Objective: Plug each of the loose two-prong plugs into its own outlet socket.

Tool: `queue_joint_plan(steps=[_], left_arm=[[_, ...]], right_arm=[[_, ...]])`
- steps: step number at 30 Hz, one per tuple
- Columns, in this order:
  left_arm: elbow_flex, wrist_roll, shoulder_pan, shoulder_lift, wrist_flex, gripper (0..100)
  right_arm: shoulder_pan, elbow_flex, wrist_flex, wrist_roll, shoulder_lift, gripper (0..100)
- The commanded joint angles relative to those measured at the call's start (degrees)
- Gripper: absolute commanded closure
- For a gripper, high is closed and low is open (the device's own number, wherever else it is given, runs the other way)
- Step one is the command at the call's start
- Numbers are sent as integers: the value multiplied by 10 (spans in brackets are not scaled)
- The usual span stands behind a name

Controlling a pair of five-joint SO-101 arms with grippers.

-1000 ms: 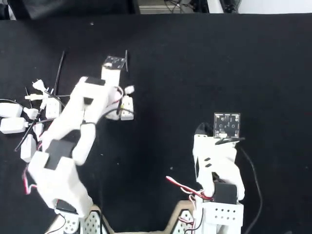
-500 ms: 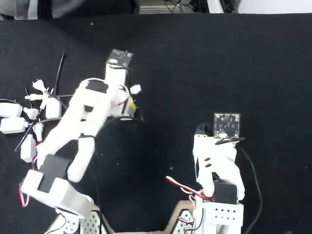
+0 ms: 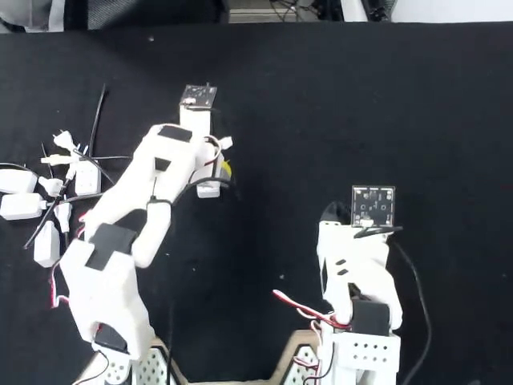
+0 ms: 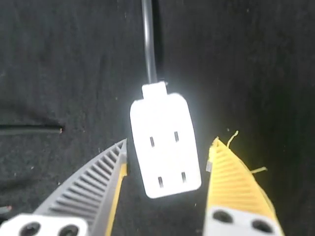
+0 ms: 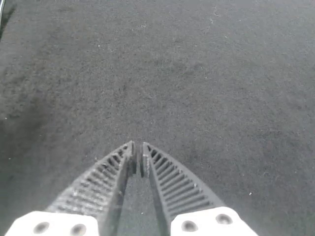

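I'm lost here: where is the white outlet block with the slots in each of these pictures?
High view: outlet block left of centre, just below the yellow finger.
Left wrist view: outlet block in the middle, between the open fingers.
Right wrist view: right gripper over black cloth.
Shared landmark: that yellow finger.

White outlet block (image 4: pixel 165 142) lying flat, face up; two slot pairs, both empty; black cord (image 4: pixel 147 39) off one end; loose white plugs (image 3: pixel 18 206) clustered well left of the block, thin cords tangled.
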Motion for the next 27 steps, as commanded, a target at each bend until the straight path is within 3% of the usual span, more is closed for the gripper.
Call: queue_joint_plan(steps=[1, 4, 8, 17, 24, 27], left_arm=[[-42, 4, 0, 3, -7, 737], [-39, 2, 0, 8, -4, 795], [-8, 10, 1, 3, -6, 982], [132, 113, 36, -115, -3, 970], [305, 86, 73, -258, -65, 968], [349, 76, 73, -284, -66, 893]], right_arm=[[-9, -27, -16, 0, -28, 984], [-9, -27, -16, 0, -28, 984], [-9, -28, -16, 0, -28, 984], [-9, -28, -16, 0, -28, 984], [-9, -28, -16, 0, -28, 984], [-9, -28, -16, 0, -28, 984]])
